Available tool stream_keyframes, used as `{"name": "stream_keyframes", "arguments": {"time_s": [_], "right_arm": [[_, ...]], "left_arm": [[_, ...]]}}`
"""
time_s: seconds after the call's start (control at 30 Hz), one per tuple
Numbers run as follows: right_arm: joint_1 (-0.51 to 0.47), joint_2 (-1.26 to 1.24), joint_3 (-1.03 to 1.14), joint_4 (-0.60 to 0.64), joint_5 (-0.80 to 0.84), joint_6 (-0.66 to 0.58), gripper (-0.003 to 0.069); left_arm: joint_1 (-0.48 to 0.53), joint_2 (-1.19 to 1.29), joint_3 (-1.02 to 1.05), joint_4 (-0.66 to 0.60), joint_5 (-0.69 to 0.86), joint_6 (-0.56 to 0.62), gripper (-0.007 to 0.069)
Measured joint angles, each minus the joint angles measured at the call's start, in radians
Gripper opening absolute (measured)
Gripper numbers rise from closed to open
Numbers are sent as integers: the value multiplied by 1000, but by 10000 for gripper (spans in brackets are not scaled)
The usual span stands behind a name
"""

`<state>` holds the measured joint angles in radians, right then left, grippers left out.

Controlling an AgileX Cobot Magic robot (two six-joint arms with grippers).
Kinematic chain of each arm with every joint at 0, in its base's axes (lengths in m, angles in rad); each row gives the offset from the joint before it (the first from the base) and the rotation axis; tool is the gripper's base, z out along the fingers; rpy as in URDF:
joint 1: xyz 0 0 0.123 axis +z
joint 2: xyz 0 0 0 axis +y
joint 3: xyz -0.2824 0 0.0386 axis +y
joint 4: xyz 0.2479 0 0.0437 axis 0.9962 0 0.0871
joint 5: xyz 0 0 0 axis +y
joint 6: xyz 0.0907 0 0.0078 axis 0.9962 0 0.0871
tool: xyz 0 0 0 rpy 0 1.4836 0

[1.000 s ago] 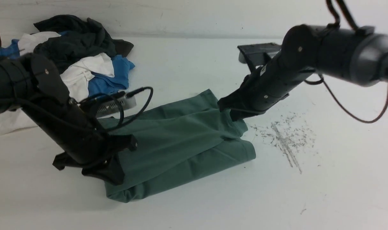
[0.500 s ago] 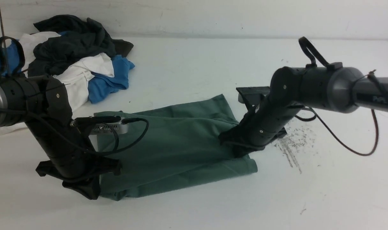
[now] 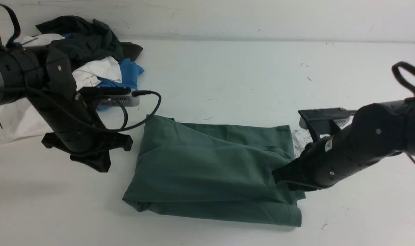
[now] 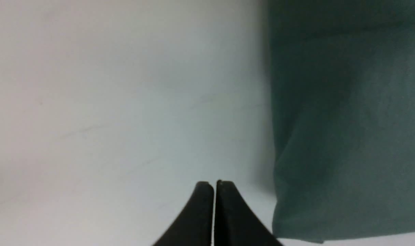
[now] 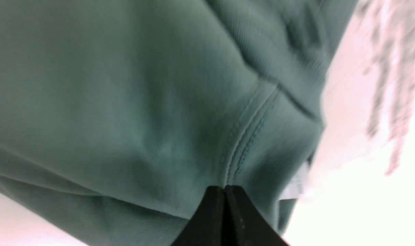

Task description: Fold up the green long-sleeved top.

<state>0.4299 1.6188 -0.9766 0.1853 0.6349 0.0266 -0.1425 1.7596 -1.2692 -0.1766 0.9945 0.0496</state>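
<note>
The green long-sleeved top [image 3: 207, 171] lies folded into a rough rectangle in the middle of the white table [image 3: 228, 75]. My right gripper [image 3: 278, 176] is shut on the top's right edge. In the right wrist view the closed tips [image 5: 224, 188] pinch the fabric [image 5: 125, 102] right at a stitched seam. To the left of the top is my left gripper [image 3: 100, 165], shut and holding nothing. The left wrist view shows its closed tips [image 4: 214, 184] over bare table, with the top's edge [image 4: 330, 136] off to one side.
A heap of black, white and blue garments [image 3: 91, 58] sits at the back left, behind my left arm. A white cloth [image 3: 13, 123] lies at the left edge. Dark scuff marks [image 3: 298, 140] show on the table beside the top's right end.
My right gripper has dragged the top rightward and toward the near edge, so it lies flatter. My left gripper, earlier at the top's left edge, now stands apart from it, farther back.
</note>
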Motion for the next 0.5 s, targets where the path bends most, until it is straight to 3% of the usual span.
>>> {"name": "stream_keyframes", "arguments": {"time_s": [0.2, 0.33, 0.5], "right_arm": [[0, -215, 0, -105, 71, 39, -15], [0, -462, 16, -185, 196, 66, -15], [0, -766, 109, -230, 228, 76, -15]], "left_arm": [[0, -113, -70, 2, 56, 2, -4], [0, -190, -77, 1, 72, 6, -4], [0, -202, -77, 0, 79, 9, -4]]}}
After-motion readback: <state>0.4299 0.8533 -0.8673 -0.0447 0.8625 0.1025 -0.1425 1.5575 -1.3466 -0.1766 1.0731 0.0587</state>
